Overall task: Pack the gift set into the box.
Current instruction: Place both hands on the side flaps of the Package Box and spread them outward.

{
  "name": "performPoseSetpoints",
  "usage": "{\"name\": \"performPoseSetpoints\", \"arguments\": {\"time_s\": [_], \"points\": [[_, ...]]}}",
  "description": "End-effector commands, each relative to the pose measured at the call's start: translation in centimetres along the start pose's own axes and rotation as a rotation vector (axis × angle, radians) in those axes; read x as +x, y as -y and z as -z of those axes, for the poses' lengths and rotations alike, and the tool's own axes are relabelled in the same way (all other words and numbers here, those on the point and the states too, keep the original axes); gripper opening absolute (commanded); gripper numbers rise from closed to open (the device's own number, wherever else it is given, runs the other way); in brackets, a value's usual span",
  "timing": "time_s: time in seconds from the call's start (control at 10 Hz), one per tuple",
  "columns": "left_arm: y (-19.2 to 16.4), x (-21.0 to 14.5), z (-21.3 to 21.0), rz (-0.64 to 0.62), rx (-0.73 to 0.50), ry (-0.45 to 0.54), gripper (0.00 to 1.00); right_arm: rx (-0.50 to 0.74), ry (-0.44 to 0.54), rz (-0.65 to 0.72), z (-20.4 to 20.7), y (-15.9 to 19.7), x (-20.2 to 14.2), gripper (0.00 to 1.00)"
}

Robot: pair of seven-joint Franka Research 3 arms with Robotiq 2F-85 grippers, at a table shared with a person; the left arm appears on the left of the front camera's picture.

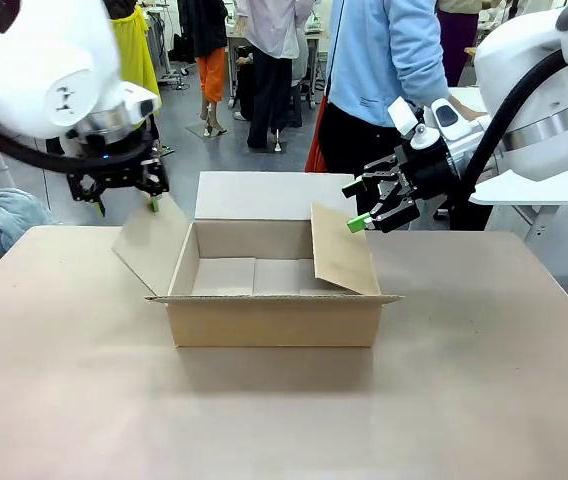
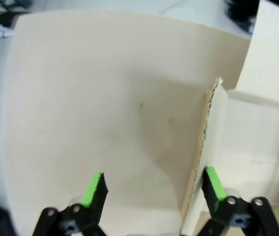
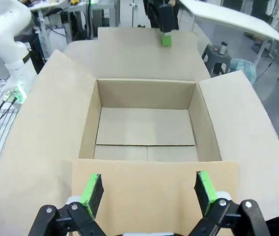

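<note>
At the centre of the front view, the box is sitting on the table with its flaps open and nothing lying inside, ready for loading. I am positioning my left gripper at upper left, over the left flap. My right gripper is hanging at upper right beside the inward-leaning right flap. My judgement: this is clearing the opening. Both grippers are standing wide open, gripping nothing. Flap contact cannot be confirmed.
</note>
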State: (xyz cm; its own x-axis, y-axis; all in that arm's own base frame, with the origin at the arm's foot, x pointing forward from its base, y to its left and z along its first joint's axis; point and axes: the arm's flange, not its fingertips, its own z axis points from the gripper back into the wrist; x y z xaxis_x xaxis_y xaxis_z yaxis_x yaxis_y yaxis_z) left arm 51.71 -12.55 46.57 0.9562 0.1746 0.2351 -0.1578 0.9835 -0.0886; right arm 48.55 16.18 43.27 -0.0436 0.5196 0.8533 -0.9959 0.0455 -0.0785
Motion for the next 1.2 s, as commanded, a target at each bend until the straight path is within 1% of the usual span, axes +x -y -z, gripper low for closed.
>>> {"name": "performPoseSetpoints", "arguments": {"time_s": [0.0, 0.1, 0.2, 0.3, 0.4, 0.6, 0.7, 0.8, 0.9, 1.0, 1.1], "points": [[-4.3, -0.1, 1.9, 0.042, -0.211, -0.173, 1.00, -0.004, -0.018, 0.014, -0.1, -0.1, 0.4, 1.00], [-5.8, 0.2, 3.2, 0.086, -0.351, -0.231, 1.00, -0.004, -0.018, 0.014, -0.1, -0.1, 0.4, 1.00], [-7.2, 0.4, 4.9, 0.133, -0.494, -0.311, 1.00, -0.004, -0.018, 0.014, -0.1, -0.1, 0.4, 1.00], [-8.6, 0.4, 6.9, 0.154, -0.621, -0.373, 1.00, -0.004, -0.018, 0.014, -0.1, -0.1, 0.4, 1.00], [-5.3, -0.1, 3.9, 0.072, -0.373, -0.164, 1.00, -0.004, -0.018, 0.014, -0.1, -0.1, 0.4, 1.00], [-5.3, -0.1, 3.9, 0.072, -0.373, -0.164, 1.00, -0.004, -0.018, 0.014, -0.1, -0.1, 0.4, 1.00], [-5.3, -0.1, 3.9, 0.072, -0.373, -0.164, 1.00, 0.000, 0.000, 0.000, 0.0, 0.0, 0.0, 1.00], [-5.3, -0.1, 3.9, 0.072, -0.373, -0.164, 1.00, 0.021, -0.168, 0.210, 1.0, 0.5, 3.7, 1.00], [-5.3, -0.1, 3.9, 0.072, -0.373, -0.164, 1.00, -0.010, -0.294, 0.442, 1.2, 0.6, 7.2, 1.00], [-5.3, -0.1, 3.9, 0.072, -0.373, -0.164, 1.00, -0.041, -0.405, 0.562, 1.7, 0.6, 10.4, 1.00], [-5.3, -0.1, 3.9, 0.072, -0.373, -0.164, 1.00, -0.116, -0.544, 0.687, 2.7, 0.2, 13.3, 1.00]]}}
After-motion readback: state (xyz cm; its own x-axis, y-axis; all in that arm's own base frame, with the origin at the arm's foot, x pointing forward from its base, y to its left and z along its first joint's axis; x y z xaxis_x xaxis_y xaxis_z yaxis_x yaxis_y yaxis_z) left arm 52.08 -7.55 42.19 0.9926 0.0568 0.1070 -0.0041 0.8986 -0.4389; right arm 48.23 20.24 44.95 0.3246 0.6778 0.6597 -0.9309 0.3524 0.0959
